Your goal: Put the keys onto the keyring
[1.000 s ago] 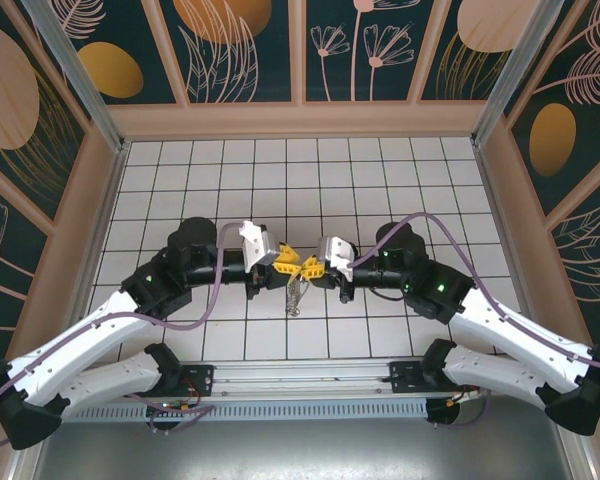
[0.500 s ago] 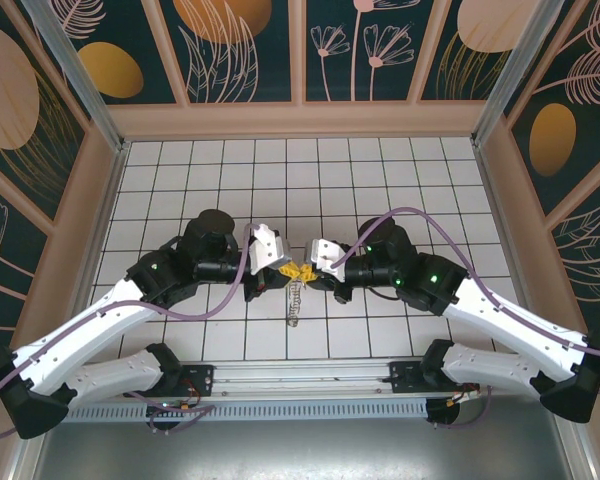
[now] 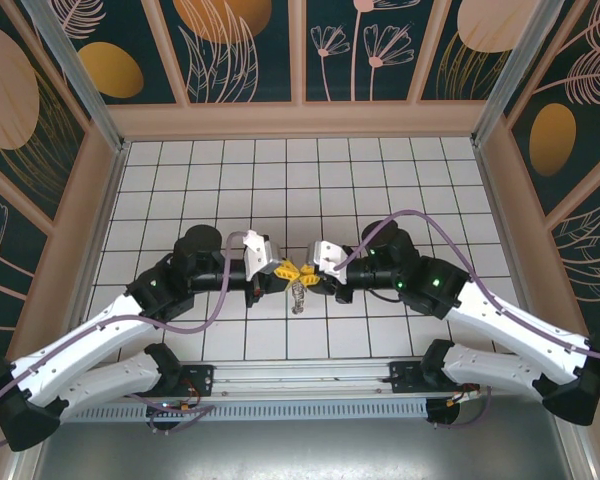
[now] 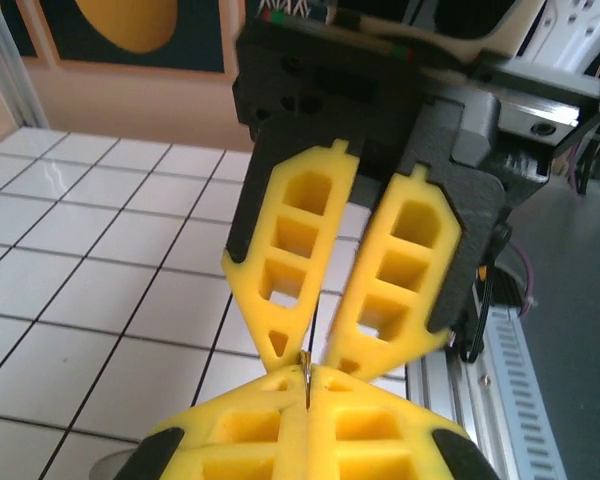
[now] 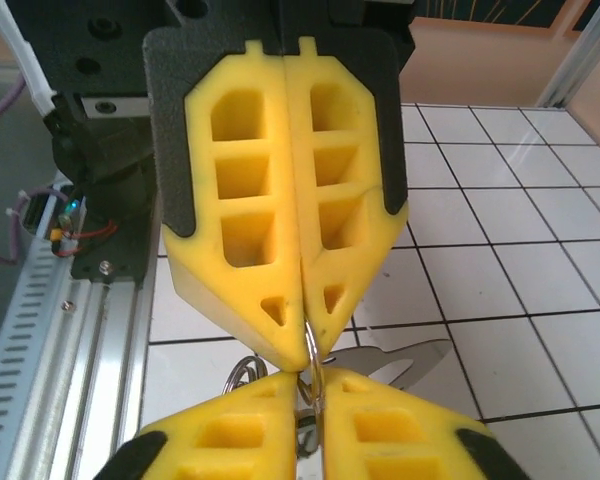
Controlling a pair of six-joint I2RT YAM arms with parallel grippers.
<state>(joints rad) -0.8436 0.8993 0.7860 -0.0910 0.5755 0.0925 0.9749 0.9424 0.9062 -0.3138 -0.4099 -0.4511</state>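
Note:
My two grippers meet tip to tip above the white tiled floor. The left gripper [image 3: 286, 268] [image 4: 306, 385] is shut, and a thin metal wire edge [image 4: 305, 362] of the keyring sticks out between its yellow fingers. In the right wrist view that keyring [image 5: 311, 352] runs from the left gripper [image 5: 302, 348] into the narrow gap of my right gripper [image 5: 310, 400], which is closed on it together with something dark. A pale key blade [image 5: 410, 358] and a small coiled loop [image 5: 242, 372] hang just below. From above, a chain-like stretch [image 3: 297, 293] dangles under the right gripper [image 3: 308, 270].
An aluminium rail [image 3: 300, 375] with the arm bases runs along the near edge. Wooden walls [image 3: 300, 118] ring the tiled floor [image 3: 300, 180], with open tiles behind and to both sides.
Both grippers have stayed together with their yellow tips touching. The hanging chain-like piece stays under them and has barely moved.

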